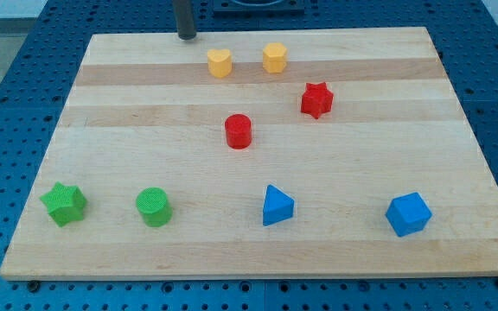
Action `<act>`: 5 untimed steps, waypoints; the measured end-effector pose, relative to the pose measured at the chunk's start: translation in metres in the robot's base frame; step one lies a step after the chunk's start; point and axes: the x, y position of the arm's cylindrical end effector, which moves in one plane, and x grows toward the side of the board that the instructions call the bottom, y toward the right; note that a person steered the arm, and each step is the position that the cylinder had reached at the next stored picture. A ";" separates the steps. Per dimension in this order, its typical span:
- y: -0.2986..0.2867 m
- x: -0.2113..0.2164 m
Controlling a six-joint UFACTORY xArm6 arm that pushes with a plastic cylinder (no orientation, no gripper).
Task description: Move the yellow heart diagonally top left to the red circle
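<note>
- Camera view shows the yellow heart near the board's top edge, lower and to the view's right of my tip, near it but apart.
- No jaws exist on this rod, so nothing opens, closes or clamps; my tip rests free at the top rim of the wooden board, touching no block.
- Red circle lies well below my tip and to its right, directly below the heart's right side.
- Yellow hexagon sits just right of the heart, farther from my tip; the red star is farther right again.
- Risk, as I judge it: the heart already sits up-left of the circle, so a careless shove could slide it off the top edge, or spin it into the hexagon.
- Green star, green cylinder, blue triangle and blue cube lie far below.
</note>
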 end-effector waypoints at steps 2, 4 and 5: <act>0.051 0.000; 0.052 0.008; 0.048 0.029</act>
